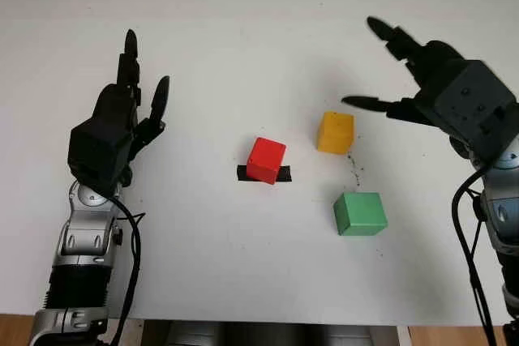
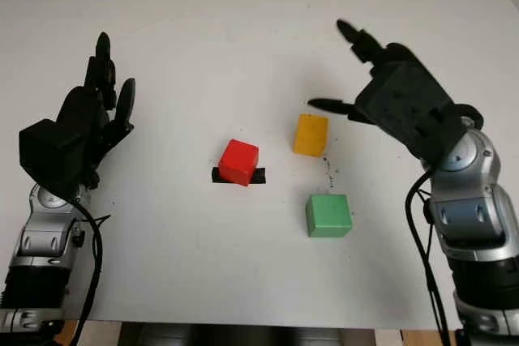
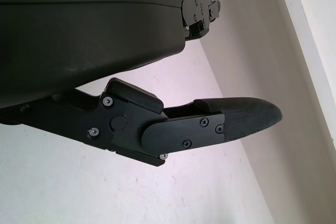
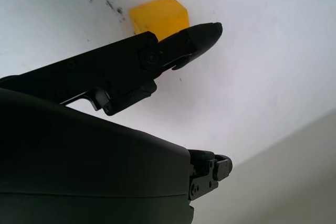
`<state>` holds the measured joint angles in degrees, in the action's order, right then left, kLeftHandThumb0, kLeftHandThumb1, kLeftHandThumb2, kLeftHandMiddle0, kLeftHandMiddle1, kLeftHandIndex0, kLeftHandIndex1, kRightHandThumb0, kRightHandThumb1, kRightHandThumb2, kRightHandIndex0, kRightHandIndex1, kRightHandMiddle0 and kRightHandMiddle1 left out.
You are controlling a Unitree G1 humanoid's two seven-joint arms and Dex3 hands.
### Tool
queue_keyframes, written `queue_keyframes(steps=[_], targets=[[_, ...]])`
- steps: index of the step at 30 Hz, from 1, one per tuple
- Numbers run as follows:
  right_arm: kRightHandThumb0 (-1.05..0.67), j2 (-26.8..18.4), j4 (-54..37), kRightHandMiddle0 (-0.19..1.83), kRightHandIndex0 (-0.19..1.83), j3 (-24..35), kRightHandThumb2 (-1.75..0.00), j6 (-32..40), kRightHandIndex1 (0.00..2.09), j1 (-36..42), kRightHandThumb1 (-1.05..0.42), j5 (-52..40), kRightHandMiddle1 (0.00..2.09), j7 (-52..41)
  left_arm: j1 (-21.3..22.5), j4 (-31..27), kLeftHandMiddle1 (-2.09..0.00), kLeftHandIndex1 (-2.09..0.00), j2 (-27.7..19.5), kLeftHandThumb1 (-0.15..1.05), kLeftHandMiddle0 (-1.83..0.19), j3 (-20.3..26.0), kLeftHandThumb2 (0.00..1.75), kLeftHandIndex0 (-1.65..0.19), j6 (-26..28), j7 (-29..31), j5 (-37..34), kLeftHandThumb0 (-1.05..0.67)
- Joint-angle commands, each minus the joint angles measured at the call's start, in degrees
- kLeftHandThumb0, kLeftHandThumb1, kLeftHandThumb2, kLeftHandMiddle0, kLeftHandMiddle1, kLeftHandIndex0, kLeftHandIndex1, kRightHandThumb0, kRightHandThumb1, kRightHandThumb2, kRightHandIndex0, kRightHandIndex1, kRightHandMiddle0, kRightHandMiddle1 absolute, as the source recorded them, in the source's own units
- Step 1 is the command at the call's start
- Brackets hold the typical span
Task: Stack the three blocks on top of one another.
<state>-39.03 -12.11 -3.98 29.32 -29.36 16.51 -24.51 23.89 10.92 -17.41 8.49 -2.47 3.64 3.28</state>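
Three blocks lie apart on the white table (image 1: 243, 54). A red block (image 1: 266, 160) sits in the middle on a strip of black tape (image 1: 243, 173). To its right and a little farther back is a yellow block (image 1: 335, 132); a green block (image 1: 360, 213) lies nearer the front. My right hand (image 1: 381, 66) is open above the table, just right of and behind the yellow block (image 4: 159, 15), holding nothing. One of its fingers (image 4: 194, 38) points toward that block. My left hand (image 1: 138, 87) is open at the left, well away from the blocks.
A dark smudge line (image 1: 353, 169) marks the table between the yellow and green blocks. The table's front edge (image 1: 259, 320) runs close to the bottom, its far edge against a pale wall (image 3: 252, 56).
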Motion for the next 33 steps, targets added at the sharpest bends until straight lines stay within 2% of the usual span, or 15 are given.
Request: queue_keyframes(steps=[1, 4, 14, 19, 33], targets=[[-0.56, -2.21, 0.85, 0.15, -0.04, -1.88, -0.03, -0.51, 0.07, -1.88, -0.85, 1.4, 0.09, -2.48, -0.02, -0.54, -0.05, -0.05, 0.01, 1.05, 0.17, 0.15, 0.57, 0.16, 0.0, -0.45, -0.12, -0.84], [-0.63, -4.32, 2.84, 0.16, -0.03, -5.26, -0.05, -2.12, 0.07, -3.83, -0.86, 4.12, 0.08, -6.77, -0.15, -1.27, -0.06, -0.05, 0.19, 1.05, 0.16, 0.05, 0.55, 0.15, 0.18, -0.94, -0.06, -0.85], [-0.65, -4.93, 5.74, 0.21, 0.01, -8.95, -0.05, -6.2, 0.08, -5.33, -0.84, 9.27, 0.07, -11.92, -0.89, -3.03, -0.05, -0.05, 0.13, 1.05, 0.16, -0.46, 0.53, 0.15, 1.01, -0.44, -0.02, -0.78], [-0.67, -4.35, 7.5, 0.22, 0.04, -9.37, -0.06, -7.96, 0.08, -4.24, -0.85, 12.48, 0.06, -10.44, -0.82, -3.2, -0.06, -0.06, 0.06, 1.05, 0.15, -0.99, 0.5, 0.14, 0.98, -0.79, 0.44, -0.77], [-0.62, -2.57, 10.91, 0.41, 0.11, -9.53, -0.06, -13.37, 0.08, -1.45, -0.9, 18.38, 0.12, -2.31, -0.74, -3.18, -0.05, -0.06, -0.17, 1.05, 0.14, -1.38, 0.5, 0.14, -0.21, -1.12, 1.62, -0.76]])
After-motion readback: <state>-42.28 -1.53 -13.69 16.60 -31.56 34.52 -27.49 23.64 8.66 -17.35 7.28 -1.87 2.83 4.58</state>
